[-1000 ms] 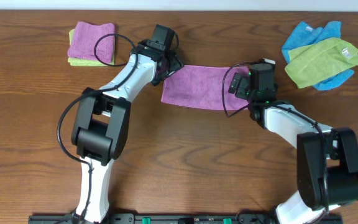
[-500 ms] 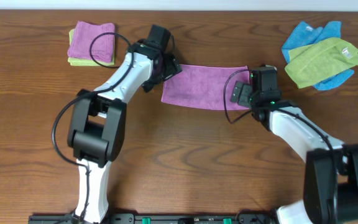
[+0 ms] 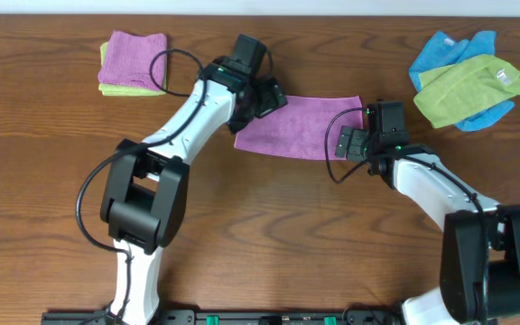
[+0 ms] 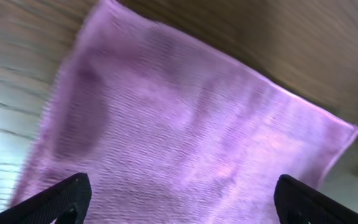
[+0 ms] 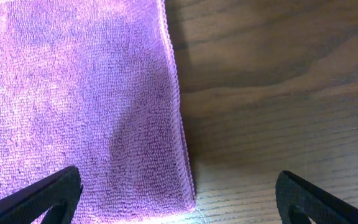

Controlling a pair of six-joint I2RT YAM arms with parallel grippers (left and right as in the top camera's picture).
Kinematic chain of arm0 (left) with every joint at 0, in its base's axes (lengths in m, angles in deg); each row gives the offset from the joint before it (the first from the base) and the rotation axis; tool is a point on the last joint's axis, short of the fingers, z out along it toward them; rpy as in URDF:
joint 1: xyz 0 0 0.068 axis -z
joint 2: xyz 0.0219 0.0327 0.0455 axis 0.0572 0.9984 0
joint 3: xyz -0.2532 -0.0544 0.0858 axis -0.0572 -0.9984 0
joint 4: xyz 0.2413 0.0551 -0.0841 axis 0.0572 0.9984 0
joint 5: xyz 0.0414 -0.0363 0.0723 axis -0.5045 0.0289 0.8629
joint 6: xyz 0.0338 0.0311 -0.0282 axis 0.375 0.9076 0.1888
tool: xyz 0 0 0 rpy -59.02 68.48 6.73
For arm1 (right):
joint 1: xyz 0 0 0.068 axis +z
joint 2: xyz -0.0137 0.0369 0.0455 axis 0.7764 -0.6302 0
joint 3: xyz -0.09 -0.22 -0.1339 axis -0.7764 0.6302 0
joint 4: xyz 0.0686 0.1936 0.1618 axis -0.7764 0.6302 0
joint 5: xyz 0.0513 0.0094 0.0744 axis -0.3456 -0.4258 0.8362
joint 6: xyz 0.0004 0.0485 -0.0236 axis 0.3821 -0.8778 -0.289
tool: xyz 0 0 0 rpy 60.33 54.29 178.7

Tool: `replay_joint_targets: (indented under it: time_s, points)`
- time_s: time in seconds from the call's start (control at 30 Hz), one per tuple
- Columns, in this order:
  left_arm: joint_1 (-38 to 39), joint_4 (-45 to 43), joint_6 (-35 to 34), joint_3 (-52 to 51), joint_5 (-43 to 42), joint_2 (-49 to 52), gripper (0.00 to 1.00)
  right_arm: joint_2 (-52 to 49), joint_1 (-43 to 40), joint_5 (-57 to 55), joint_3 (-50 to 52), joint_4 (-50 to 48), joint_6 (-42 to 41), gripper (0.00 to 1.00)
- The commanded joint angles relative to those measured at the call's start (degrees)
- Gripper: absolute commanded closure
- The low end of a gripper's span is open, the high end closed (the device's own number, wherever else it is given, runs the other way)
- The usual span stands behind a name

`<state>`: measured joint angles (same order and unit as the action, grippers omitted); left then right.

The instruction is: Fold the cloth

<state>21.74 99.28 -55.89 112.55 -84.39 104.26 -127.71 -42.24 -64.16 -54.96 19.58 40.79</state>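
The violet-purple cloth (image 3: 301,125) lies flat on the table as a folded wide strip between my two arms. No white tag shows on it. My left gripper (image 3: 264,97) is open above the cloth's left end; the left wrist view shows the cloth (image 4: 179,130) spread under the wide-apart fingers (image 4: 179,202). My right gripper (image 3: 352,142) is open over the cloth's right end; the right wrist view shows the cloth's hemmed edge and corner (image 5: 92,106) between the fingers (image 5: 179,196), with bare wood to the right. Neither gripper holds anything.
A folded pinker purple cloth on a lime-green one (image 3: 134,62) lies at the back left. A loose heap of a lime-green cloth (image 3: 469,88) on a blue cloth (image 3: 450,47) lies at the back right. The table is brown wood (image 3: 278,226).
My left gripper has moved right, from the cloth's left edge to over its left end. My right gripper has shifted slightly toward me, still over the cloth's right end. The cloth has not moved.
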Motion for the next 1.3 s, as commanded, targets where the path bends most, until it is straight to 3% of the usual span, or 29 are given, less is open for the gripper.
replay_joint_targets:
  time_s: [0.0, 0.13, 0.43, 0.9, 1.03, 1.27]
  points:
    - [0.1, 0.4, -0.8, 0.9, 0.4, -0.7, 0.05, -0.6, -0.9, 0.4, -0.3, 0.2, 0.7, 0.01]
    - [0.4, 0.3, -0.2, 0.9, 4.8, 1.0, 0.04, -1.2, -0.9, 0.9, -0.3, -0.7, 1.2, 0.01]
    - [0.6, -5.7, 0.8, 0.9, 5.5, 5.8, 0.04, -4.9, -1.6, 3.4, -0.3, -6.3, 2.5, 0.01]
    - [0.9, -3.7, 0.9, 0.9, 5.8, 7.7, 0.05, -11.0, -2.4, 9.1, -0.4, -11.8, 1.9, 0.01]
    - [1.3, -0.3, 0.9, 0.9, 5.6, 7.7, 0.05, -11.8, -1.8, 11.7, -0.4, -12.3, 0.4, 0.22]
    - [1.4, 1.0, 0.9, 0.9, 2.7, 7.7, 0.05, -11.8, -0.3, 12.9, -0.4, -11.6, 0.4, 0.27]
